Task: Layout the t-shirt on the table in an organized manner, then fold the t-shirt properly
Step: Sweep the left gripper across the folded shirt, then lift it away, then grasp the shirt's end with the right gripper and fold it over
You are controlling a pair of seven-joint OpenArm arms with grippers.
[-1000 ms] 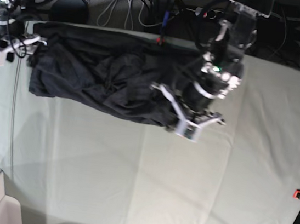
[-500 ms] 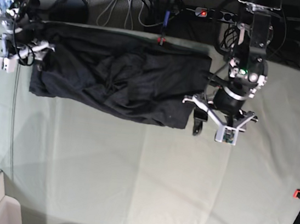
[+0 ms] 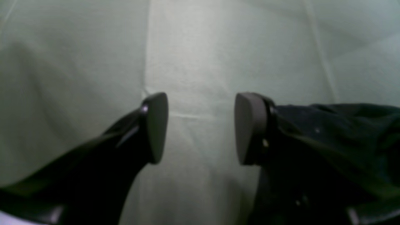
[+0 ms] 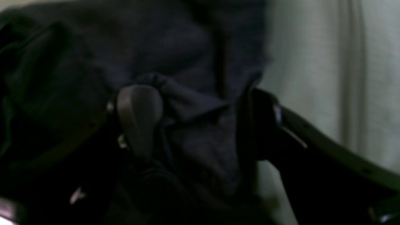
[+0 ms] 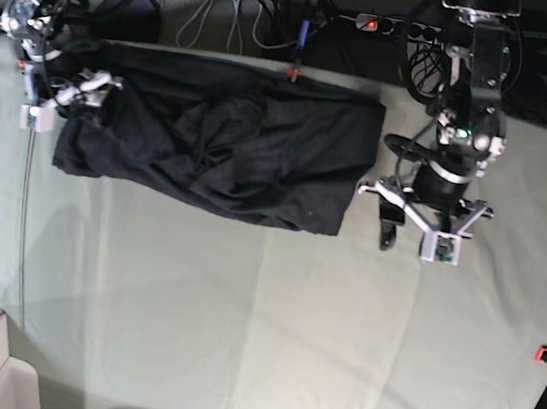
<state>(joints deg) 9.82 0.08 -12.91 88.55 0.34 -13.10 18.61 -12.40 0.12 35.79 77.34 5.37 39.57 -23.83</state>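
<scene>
Now the left claw (image 5: 413, 235) has let go and backed off, gaping empty over bare bench (image 5: 235, 341); the right claw (image 5: 63, 99) straddles, wide open, the crumpled t-shirt (image 5: 221, 142) along the far edge, unfolded

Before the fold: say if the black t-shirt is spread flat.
Not flat: the black fabric t-shirt lies bunched and creased in a long heap on the pale cloth-covered table.

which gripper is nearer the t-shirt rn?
Right. The right gripper is over the t-shirt at its edge, fabric between its open jaws. The left gripper is open over bare table, just beside it.
</scene>
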